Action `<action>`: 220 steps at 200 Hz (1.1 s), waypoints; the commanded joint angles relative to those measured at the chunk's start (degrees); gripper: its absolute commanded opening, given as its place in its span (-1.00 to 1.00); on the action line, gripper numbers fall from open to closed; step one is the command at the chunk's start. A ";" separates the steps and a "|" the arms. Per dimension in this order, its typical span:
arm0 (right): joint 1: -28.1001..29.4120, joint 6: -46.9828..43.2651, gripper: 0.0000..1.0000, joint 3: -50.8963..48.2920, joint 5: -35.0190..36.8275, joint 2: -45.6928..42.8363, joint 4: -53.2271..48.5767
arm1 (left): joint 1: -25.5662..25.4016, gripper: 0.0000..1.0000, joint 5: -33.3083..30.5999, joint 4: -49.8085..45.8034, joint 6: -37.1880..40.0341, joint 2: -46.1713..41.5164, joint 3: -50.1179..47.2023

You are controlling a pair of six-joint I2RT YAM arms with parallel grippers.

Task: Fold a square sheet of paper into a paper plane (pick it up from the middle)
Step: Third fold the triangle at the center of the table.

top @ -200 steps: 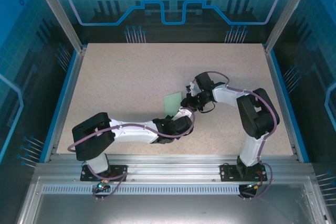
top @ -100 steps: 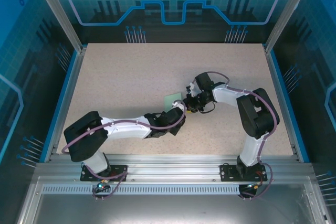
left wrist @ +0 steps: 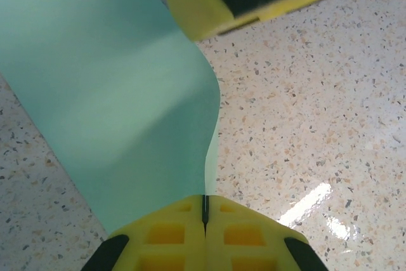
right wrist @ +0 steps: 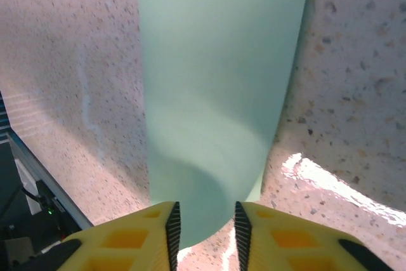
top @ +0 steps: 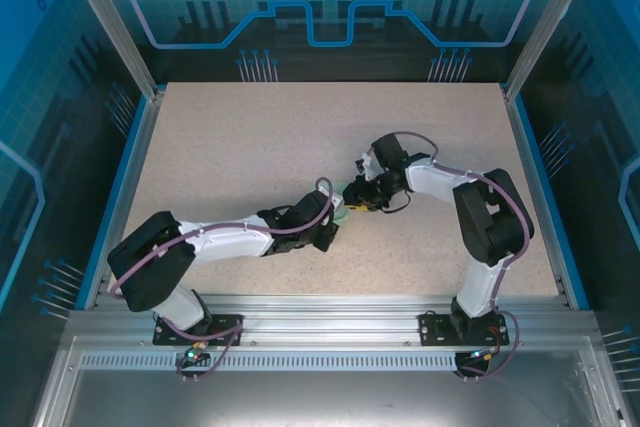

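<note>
Clamping an edge of the square sheet of paper (left wrist: 120,93) in the closed left gripper (left wrist: 204,212), now holding still near the right gripper (right wrist: 204,223), slightly parted around the opposite edge; bowing the formerly flat sheet over the worktop (left wrist: 304,125), likely starting a fold.

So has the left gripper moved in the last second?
Yes. The left gripper has slid a little leftward, toward the table's left blue rail, while pinching the square sheet of paper.
</note>
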 commanded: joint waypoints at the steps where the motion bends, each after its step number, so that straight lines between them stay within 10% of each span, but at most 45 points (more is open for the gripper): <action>1: 0.72 -1.11 -0.56 5.15 -0.14 1.33 -1.75 | 0.84 -1.00 3.85 1.79 -1.04 -1.05 -0.94; 220: 6.00 -10.13 -0.73 20.03 11.63 17.35 -14.65 | 13.36 -1.00 19.95 2.24 0.70 4.29 0.47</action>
